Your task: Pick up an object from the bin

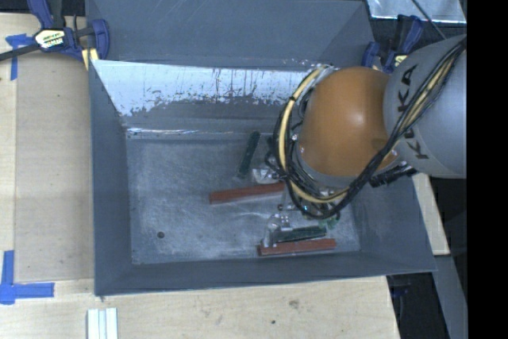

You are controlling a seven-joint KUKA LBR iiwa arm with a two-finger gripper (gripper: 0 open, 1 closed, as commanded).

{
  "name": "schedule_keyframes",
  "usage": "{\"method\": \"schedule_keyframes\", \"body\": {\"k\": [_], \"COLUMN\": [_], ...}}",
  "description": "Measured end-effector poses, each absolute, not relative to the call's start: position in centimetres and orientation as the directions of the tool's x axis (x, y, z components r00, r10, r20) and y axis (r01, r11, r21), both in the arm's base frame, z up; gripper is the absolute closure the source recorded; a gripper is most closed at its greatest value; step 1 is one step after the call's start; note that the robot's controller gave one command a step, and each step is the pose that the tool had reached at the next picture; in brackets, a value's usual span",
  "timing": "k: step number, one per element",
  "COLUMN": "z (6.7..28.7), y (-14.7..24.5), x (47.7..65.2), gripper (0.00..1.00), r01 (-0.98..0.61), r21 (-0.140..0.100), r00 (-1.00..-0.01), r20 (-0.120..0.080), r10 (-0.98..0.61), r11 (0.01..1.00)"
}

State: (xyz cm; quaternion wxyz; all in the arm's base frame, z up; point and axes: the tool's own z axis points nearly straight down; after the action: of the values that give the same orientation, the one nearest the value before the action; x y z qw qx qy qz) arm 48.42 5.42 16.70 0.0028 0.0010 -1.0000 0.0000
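Pincer (279,221) sat low over the bin floor, right of centre, under the orange wrist cover (341,123); spread or pressed together, could not tell. Nearest things: green strip (308,233) alongside the front red-brown bar (298,248), likeliest pick. Second red-brown bar (244,195) lay left, dark green stick (250,154) beyond. Judgement: centre across one bar's narrow width, clear of its neighbour and the bin wall (238,274)

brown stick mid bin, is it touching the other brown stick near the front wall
Apart. The camera view shows bare bin floor between the middle brown stick and the front brown stick.
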Motion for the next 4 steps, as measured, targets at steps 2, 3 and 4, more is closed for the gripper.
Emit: {"method": "schedule_keyframes", "body": {"k": [2,3,4], "z": [7.8,7.8,11.1], "y": [7.4,7.4,6.5], "x": [52.7,52.7,51.9], "gripper": [1.0,1.0,1.0], "r01": [-0.091,-0.09,-0.096], "r21": [0.002,0.002,0.0], "r00": [-0.995,-0.995,-0.995], "r20": [-0.032,-0.032,0.004], "r10": [-0.091,-0.09,-0.096], "r11": [0.996,0.996,0.995]}}
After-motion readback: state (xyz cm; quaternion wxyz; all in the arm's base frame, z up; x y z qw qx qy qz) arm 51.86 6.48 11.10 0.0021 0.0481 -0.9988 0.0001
